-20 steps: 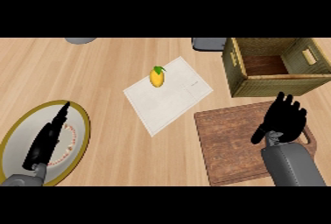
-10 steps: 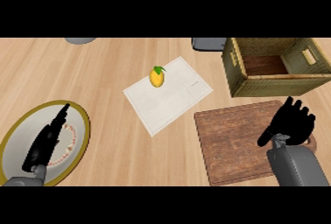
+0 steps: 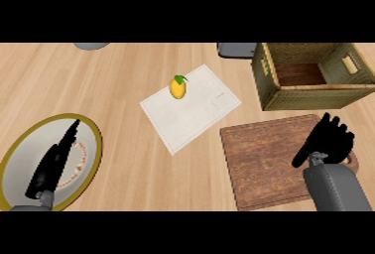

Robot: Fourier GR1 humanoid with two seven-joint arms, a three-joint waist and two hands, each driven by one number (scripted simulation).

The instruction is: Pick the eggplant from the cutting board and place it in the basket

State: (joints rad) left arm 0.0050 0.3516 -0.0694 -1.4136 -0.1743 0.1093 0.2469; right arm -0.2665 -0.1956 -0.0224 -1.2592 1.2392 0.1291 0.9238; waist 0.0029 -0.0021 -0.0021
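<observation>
A small yellow eggplant point(image 3: 178, 87) with a green stem lies on the far part of a white cutting board point(image 3: 192, 116) at the counter's middle. The wooden basket point(image 3: 307, 97) stands open at the far right, and nothing shows inside it. My right hand point(image 3: 328, 141) is open, fingers pointing away, over the right side of a brown wooden board point(image 3: 264, 158). It is well right of the eggplant and holds nothing. My left hand point(image 3: 55, 161) rests open over a gold-rimmed plate point(image 3: 29, 144) at the near left.
Two grey objects point(image 3: 92, 45) point(image 3: 236, 49) are cut off at the counter's far edge, one of them just left of the basket. Bare wooden counter lies between the plate and the white board.
My right hand has drifted a little to the right and nearer over the brown board. The eggplant, the basket and the left hand have not moved.
</observation>
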